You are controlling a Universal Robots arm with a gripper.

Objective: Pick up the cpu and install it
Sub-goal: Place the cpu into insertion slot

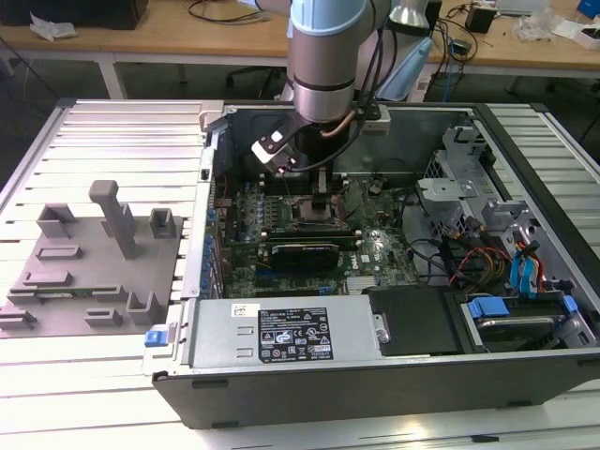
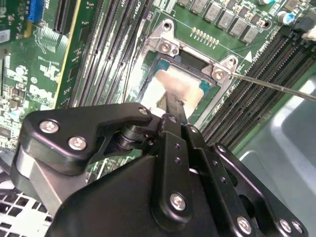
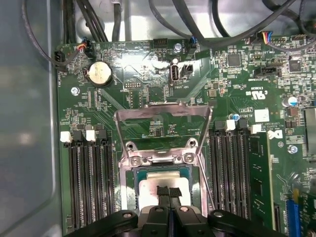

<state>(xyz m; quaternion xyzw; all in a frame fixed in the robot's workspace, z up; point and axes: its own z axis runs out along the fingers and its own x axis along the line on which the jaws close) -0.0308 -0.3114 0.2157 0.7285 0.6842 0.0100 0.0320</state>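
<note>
Two fingers of the claw (image 3: 169,193) are seen pressed together with nothing clamped between them, their tips at the pale top of the cpu (image 3: 150,190); contact is likely but cannot be confirmed. The cpu is laid inside the socket (image 3: 132,197), so placement appears done. The retention frame (image 3: 163,107) is raised, so locking is judged outstanding. In the exterior view the grey fixture tray (image 1: 94,272) is found at nine o'clock from the claw, on the desk (image 1: 122,127).

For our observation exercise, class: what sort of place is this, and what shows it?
Probably a robotics lab or assembly test cell: a robot arm reaches into an open computer case on a slatted metal table, its gripper at the cpu in the motherboard socket, with cluttered workbenches behind.
</note>
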